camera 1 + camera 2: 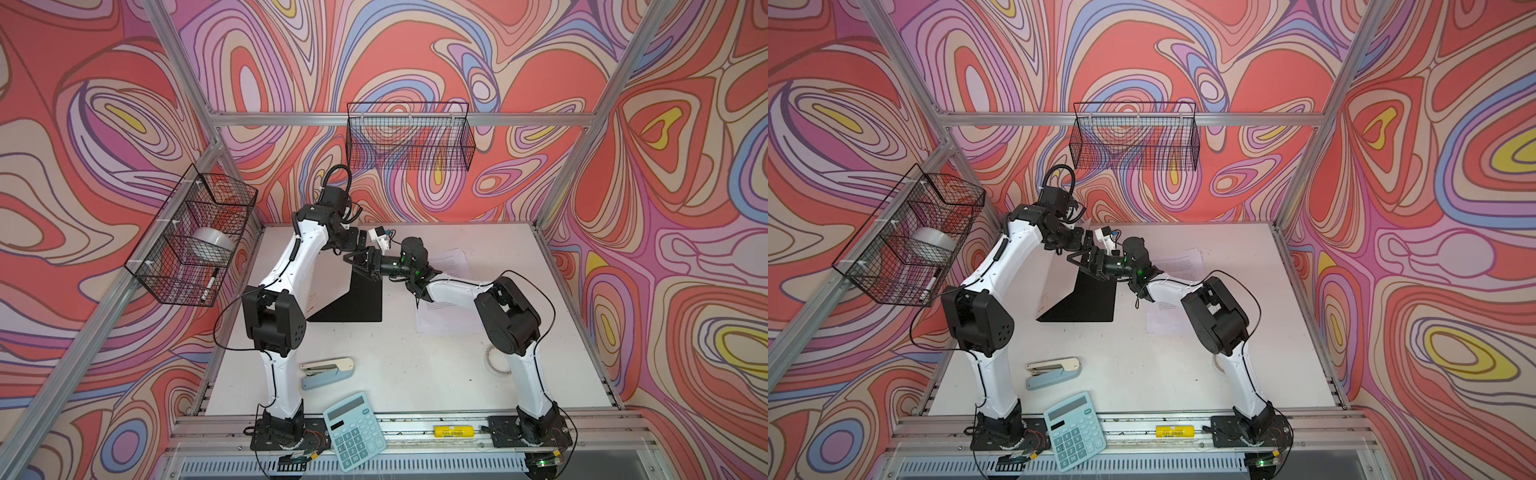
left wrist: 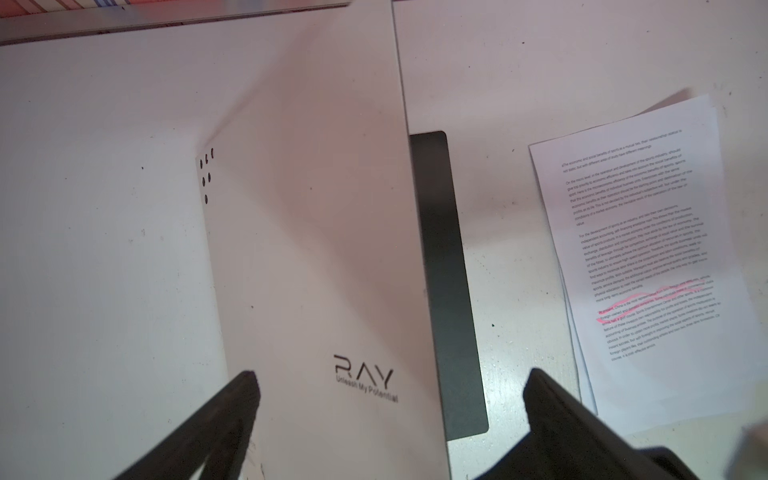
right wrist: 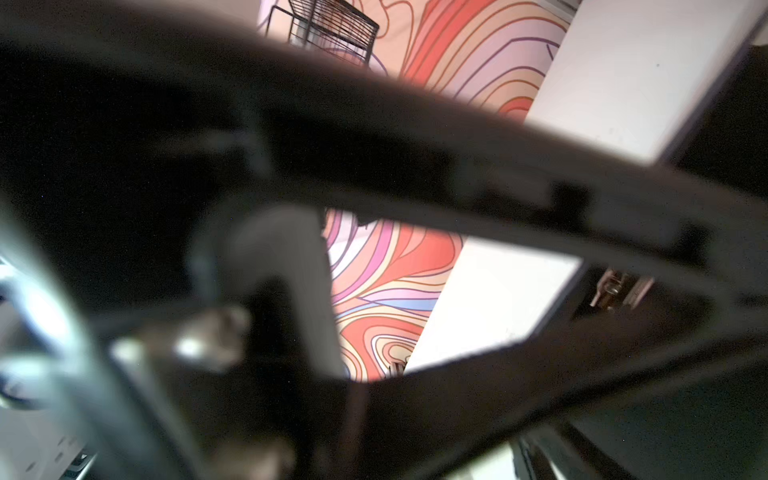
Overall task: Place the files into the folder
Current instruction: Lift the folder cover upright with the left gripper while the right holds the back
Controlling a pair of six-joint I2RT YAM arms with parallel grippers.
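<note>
Where its white-grey front cover stands tilted up off the black inner panel, the thin folder (image 1: 353, 301) marked "RAY" sits half open left of the centre in both top views, on the white surface (image 1: 415, 374). The files (image 2: 640, 257), a loose stack of white printed sheets with one passage highlighted pink, lie flat just right of the folder and apart from it. In both top views they are partly hidden under the right arm. The left end effector (image 2: 392, 376) hangs above the cover's free edge with its fingers spread wide, one on each side of that edge, gripping nothing. The right end effector (image 1: 359, 262) points in from the right at the cover's upper corner, jaws apart as far as can be made out. Whether it touches the cover cannot be told. In the lower part of the frame lie a grey-blue stapler (image 1: 328, 372) and a teal calculator (image 1: 355, 432).
</note>
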